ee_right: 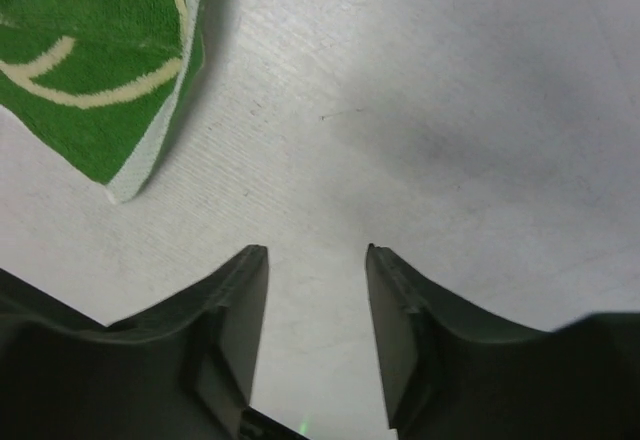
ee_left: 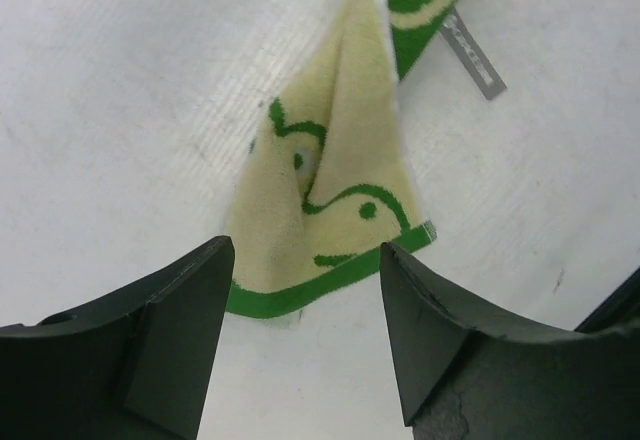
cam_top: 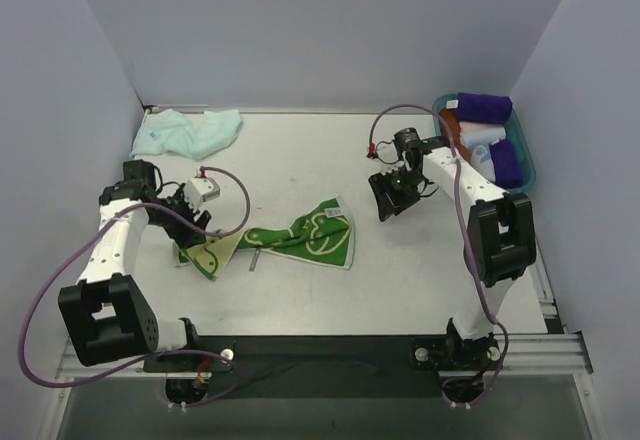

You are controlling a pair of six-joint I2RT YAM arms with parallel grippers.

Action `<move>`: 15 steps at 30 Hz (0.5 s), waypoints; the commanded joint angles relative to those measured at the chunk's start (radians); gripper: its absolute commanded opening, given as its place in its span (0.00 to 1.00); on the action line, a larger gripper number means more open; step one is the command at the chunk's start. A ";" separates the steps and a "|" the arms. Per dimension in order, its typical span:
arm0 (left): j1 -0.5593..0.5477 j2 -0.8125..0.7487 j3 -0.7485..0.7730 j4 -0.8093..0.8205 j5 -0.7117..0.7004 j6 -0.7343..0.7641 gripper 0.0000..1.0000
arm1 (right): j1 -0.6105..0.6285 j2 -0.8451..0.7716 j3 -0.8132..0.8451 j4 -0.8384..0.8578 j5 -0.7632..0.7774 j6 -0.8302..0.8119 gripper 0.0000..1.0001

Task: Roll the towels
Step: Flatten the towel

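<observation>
Top external view, read from the near edge outward: the patterned towel (cam_top: 300, 235) is seen lying near the middle of the tabletop (cam_top: 330, 300). It is drawn out into a twisted strip from 8 o'clock to 3 o'clock, pale yellow at the left end and green-faced at the right. The left claw (cam_top: 193, 222) is poised over the yellow end. In its wrist view the jaws stand wide apart with nothing gripped, and the peaked yellow corner lies just beyond the fingertips. The right claw (cam_top: 385, 205) hangs just off the towel's corner at 2 o'clock. Its jaws are moderately parted over bare tabletop, and nothing is held.

Farther back, the mint-aqua towel (cam_top: 185, 132) is heaped in a crumple at 11 o'clock, well apart from both claws. At 2 o'clock a basket (cam_top: 528, 158) is packed with purple, white and orange rolls (cam_top: 485, 108).

Both towels are judged light and limp, not fragile, with nap enough not to slip. A pinch is best taken at a hemmed corner, one per claw, so the cloth can be pulled flat. A grab in the middle would only bunch it.
</observation>
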State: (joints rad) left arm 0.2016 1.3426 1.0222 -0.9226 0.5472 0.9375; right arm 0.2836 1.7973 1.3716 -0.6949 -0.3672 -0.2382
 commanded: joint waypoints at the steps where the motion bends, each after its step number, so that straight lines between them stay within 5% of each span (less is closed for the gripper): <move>1: -0.031 -0.008 0.026 -0.244 0.008 0.317 0.70 | 0.019 0.054 0.101 -0.043 -0.038 0.025 0.47; 6: -0.117 -0.003 -0.082 -0.262 -0.117 0.391 0.68 | 0.029 0.177 0.216 -0.045 -0.055 0.074 0.50; 15: -0.263 -0.002 -0.163 -0.121 -0.158 0.255 0.73 | 0.086 0.353 0.435 -0.041 -0.026 0.152 0.57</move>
State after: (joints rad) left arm -0.0513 1.3392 0.8478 -1.0851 0.3965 1.2137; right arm 0.3367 2.1246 1.7298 -0.7021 -0.4068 -0.1291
